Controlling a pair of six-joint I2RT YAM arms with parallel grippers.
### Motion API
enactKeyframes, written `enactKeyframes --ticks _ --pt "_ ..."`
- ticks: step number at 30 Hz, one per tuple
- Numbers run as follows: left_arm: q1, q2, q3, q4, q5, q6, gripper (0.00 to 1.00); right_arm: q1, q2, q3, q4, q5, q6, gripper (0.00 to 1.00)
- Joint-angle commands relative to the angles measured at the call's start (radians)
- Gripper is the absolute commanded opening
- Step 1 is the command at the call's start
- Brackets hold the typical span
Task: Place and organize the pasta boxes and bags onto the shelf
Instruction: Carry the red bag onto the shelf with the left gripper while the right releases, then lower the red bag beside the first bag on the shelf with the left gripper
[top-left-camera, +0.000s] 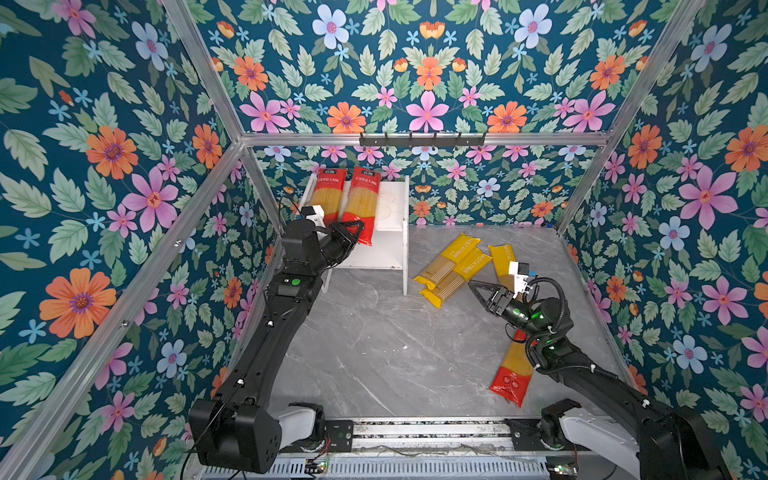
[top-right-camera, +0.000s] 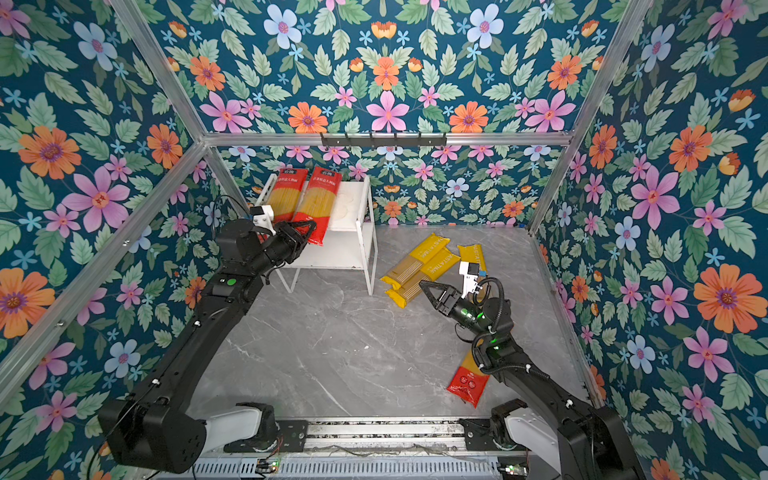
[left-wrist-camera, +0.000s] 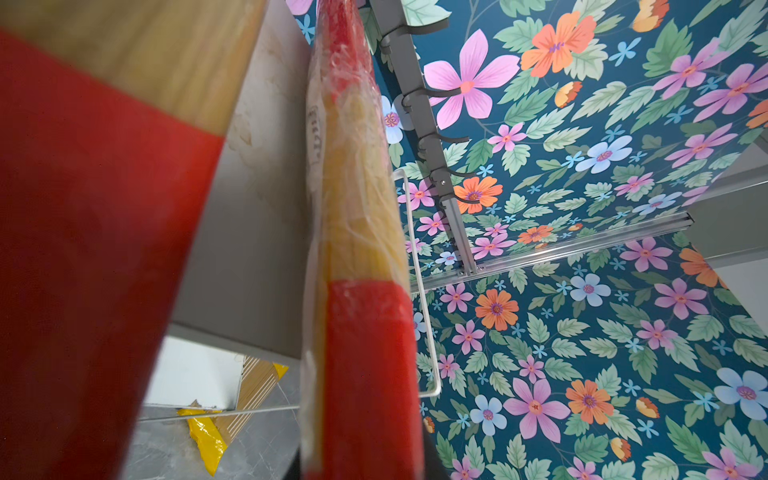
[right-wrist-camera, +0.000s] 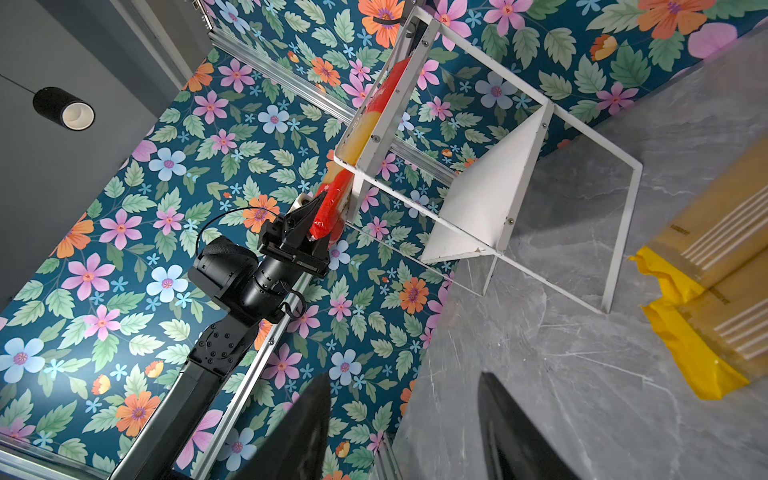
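My left gripper (top-left-camera: 354, 231) is clenched on the near red end of a red pack (top-left-camera: 362, 199). The pack lies on the top board of the shelf (top-left-camera: 395, 195), with the gripped end jutting well past the front edge. I cannot tell whether its body rests flat on the board. It runs close alongside the neighbouring red pack (top-left-camera: 331, 193), which sits further back on the same board. The overhang is my worry: if I let go with it this far out, I judge the hanging weight could tip it off the front of the shelf. If I push hard, the slick film could slide in my jaws. A crooked shove might also knock the neighbour askew, or take up the bare strip of board that a third pack would need. My right gripper (top-left-camera: 475, 291) hangs released and empty just beside the yellow packs (top-left-camera: 451, 266), three of them on the table (top-left-camera: 374, 353) beside the shelf. Two overlap and the third lies a little apart. The shelf's front leg stands between that heap and the lower board — a pack bound there would have to go round it. The last red pack (top-left-camera: 512, 376) lies well in front of the shelf, partly beneath my right arm (top-left-camera: 590, 370). The arm must move off before anything can reach it. A hook rail (top-left-camera: 422, 141) runs along the wall above the shelf.
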Motion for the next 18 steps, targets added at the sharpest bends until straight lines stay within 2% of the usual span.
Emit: enactKeyframes --ticks 1,9,14,18 --pt "0.003 -0.016 0.008 0.088 -0.014 0.010 0.22 0.002 0.008 -0.003 0.024 0.015 -0.002 0.57" --pt "0.004 -0.067 -0.029 0.079 -0.040 -0.009 0.55 0.007 0.037 -0.006 0.054 0.015 0.004 0.57" --pt "0.007 -0.101 -0.049 0.068 -0.045 -0.025 0.80 0.010 0.031 -0.023 0.054 0.029 0.004 0.57" --pt "0.007 -0.139 -0.079 0.054 -0.056 -0.034 0.88 0.010 0.045 -0.018 0.056 0.034 -0.001 0.57"
